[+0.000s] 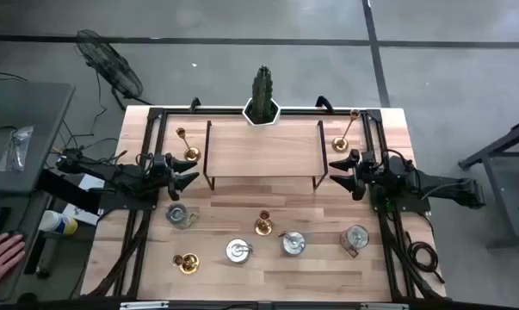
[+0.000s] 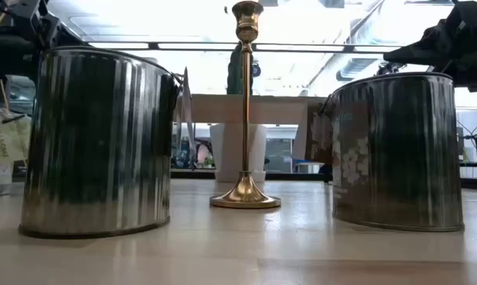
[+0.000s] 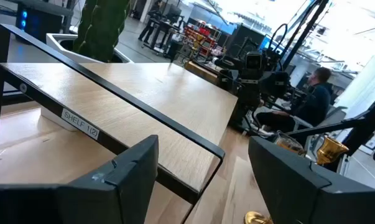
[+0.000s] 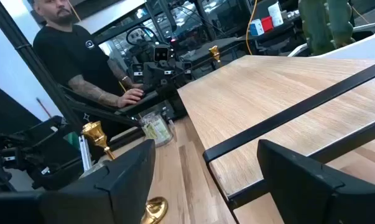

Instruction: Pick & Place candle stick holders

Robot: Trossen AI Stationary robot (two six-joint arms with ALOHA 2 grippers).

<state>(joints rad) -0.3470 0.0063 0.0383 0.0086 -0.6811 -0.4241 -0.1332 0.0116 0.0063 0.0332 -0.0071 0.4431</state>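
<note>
Left gripper (image 1: 187,175): positioned at the left end of the wooden shelf (image 1: 263,148), above the table (image 1: 139,129); fingers (image 3: 119,180) spread wide, holding nothing.
Right gripper (image 1: 340,175): positioned at the right end of the shelf, mirroring the left; fingers (image 4: 305,180) spread wide, holding nothing.
Tall candle stick holder, left rear (image 1: 187,145): stands on the table just beside the shelf's left leg, close to the left gripper.
Tall candle stick holder, right rear (image 1: 345,133): stands beside the shelf's right leg, close to the right gripper.
Centre candle stick holder (image 1: 262,224): upright in front of the shelf, between two silver tins; in the low view (image 2: 246,111) it is tall, with a thin stem.
Front-left candle stick holder (image 1: 186,263): near the table's front edge, apart from the others.
Silver tins: four in a loose row across the front, (image 1: 180,215), (image 1: 238,251), (image 1: 293,243), (image 1: 355,238).
Cactus in white pot (image 1: 262,96): at the rear edge, centred behind the shelf.
Person's hand (image 1: 1,256): beyond the table's left side.
</note>
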